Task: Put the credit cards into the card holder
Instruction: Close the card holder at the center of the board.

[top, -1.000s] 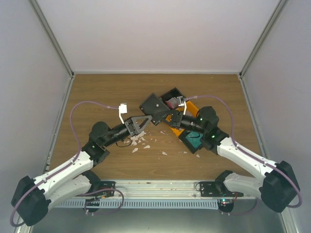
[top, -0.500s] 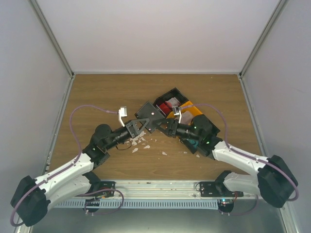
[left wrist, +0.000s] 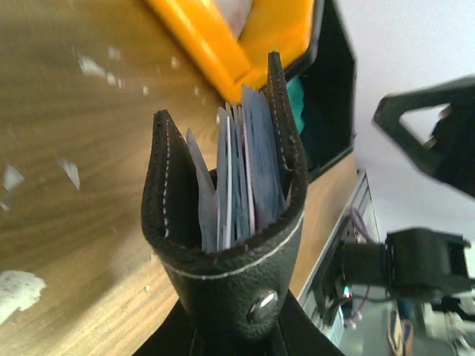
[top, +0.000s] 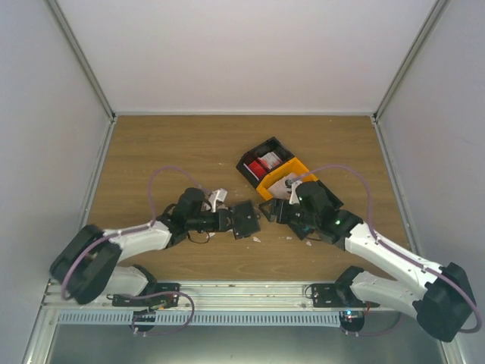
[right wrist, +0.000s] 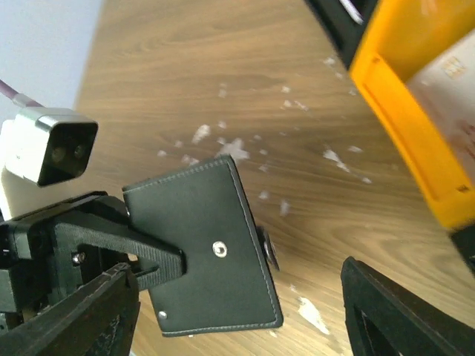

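While the left gripper (top: 229, 220) clamps the card holder (left wrist: 223, 252) by its snap end over the desk (top: 151, 144), the right gripper (top: 273, 214) hangs open just beside it. The holder is likely light, floppy leather. The credit cards (right wrist: 454, 80) in the orange tray (right wrist: 401, 130) look thin, stiff and slick, so pinch one by an edge.

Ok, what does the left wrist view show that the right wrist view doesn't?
Left wrist only: the wallet's open edge, with pale blue pockets inside. Right wrist only: a broad view of its outer face, clamped by the left gripper. Both: the wallet, the orange tray, and white scraps on the wooden table.
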Controlling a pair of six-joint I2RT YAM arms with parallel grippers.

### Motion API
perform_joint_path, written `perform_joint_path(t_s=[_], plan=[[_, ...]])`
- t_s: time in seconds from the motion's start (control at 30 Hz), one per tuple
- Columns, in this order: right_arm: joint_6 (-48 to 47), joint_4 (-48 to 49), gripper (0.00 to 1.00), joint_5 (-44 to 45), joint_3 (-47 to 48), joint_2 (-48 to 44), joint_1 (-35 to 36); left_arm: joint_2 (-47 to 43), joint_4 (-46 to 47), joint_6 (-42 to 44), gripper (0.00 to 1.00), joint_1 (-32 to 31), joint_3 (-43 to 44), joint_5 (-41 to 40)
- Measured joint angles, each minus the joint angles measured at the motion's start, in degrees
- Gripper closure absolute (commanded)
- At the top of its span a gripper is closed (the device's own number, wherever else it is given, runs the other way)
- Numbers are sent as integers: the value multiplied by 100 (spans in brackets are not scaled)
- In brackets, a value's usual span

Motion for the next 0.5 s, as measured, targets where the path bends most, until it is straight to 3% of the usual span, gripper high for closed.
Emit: perform_joint_path(t_s=[0.2, 0.5], plan=[[-579, -949, 46, 262, 737, 748, -4, 1211, 46, 286, 97, -2, 345, 855], [-1023, -1327, 47, 35, 901, 1714, 120, 1641, -592, 785, 50, 11, 579, 540]])
